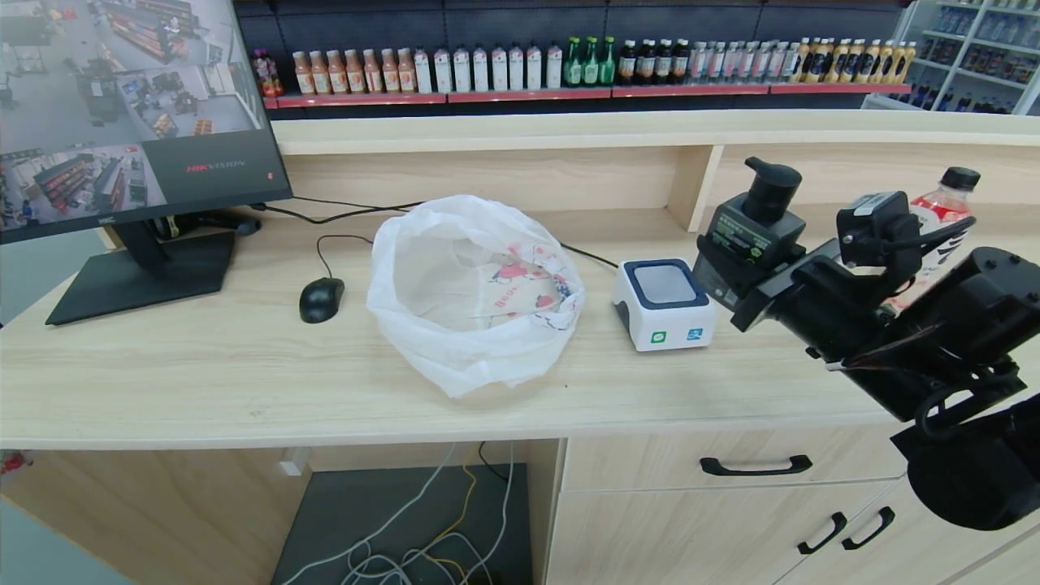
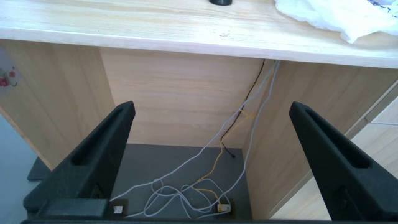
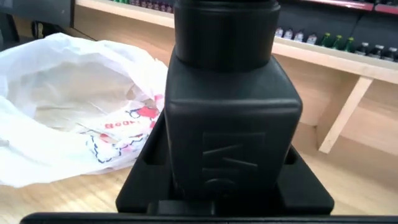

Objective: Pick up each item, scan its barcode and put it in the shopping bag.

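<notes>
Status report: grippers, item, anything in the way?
Right gripper shut on black bottle, beside scanner. Left gripper open, just above counter level. Shopping bag open; nothing between bottle and scanner.

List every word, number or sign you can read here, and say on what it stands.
On the monitor: a red brand word, not quoted here.
On the black bottle: label print, too small to read.
On the shopping bag: red letters, too crumpled to read.
On the scanner: two small icons, no words.
</notes>
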You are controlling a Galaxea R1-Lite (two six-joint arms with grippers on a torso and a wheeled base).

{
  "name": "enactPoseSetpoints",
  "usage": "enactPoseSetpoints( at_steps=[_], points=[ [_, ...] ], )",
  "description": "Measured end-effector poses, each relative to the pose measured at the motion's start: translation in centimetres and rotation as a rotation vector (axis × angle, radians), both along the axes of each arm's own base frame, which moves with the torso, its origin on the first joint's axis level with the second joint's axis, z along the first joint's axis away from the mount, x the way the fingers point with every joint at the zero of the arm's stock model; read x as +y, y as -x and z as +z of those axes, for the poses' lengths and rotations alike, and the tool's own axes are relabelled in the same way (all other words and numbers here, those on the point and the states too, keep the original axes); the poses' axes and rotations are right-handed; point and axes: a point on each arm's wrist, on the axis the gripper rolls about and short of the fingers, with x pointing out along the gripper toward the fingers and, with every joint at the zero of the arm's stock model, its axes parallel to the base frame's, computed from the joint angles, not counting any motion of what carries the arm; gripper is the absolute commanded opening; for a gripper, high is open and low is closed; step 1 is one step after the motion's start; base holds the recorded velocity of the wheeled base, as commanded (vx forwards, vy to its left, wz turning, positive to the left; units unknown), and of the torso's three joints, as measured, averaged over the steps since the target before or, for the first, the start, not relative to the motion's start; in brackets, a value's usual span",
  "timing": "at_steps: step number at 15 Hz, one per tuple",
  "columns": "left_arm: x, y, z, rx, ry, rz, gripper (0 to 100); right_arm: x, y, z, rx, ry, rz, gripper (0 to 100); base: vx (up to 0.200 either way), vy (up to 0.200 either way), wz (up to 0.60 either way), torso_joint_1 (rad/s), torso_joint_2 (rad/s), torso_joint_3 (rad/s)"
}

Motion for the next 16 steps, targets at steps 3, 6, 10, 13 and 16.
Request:
enactPoseSetpoints(
  at_steps=[3, 6, 10, 13, 16],
  points=[
    [0.0, 0.0, 0.0, 0.0, 0.0, 0.0, 100, -0.2, 0.4, 0.1, 0.036, -0.091, -0.126, 0, 0.0, 0.0, 0.0, 0.0, 0.0, 0.0],
    [0.0, 0.0, 0.0, 0.0, 0.001, 0.0, 100, 0.8, 0.7, 0.6, 0.046, -0.159, -0.133, 0, 0.0, 0.0, 0.0, 0.0, 0.0, 0.0],
    [0.0, 0.0, 0.0, 0.0, 0.001, 0.0, 100, 1.3, 0.3, 1.1, 0.029, -0.175, -0.116, 0, 0.0, 0.0, 0.0, 0.0, 0.0, 0.0],
    [0.0, 0.0, 0.0, 0.0, 0.002, 0.0, 100, 1.5, 0.2, 1.5, 0.021, -0.198, -0.105, 0, 0.0, 0.2, 0.0, -0.001, 0.0, -0.001],
    [0.0, 0.0, 0.0, 0.001, 0.003, 0.0, 100, 1.5, 0.0, 1.6, 0.018, -0.203, -0.103, 0, 0.0, 0.2, 0.0, 0.007, 0.0, 0.001]
  ],
)
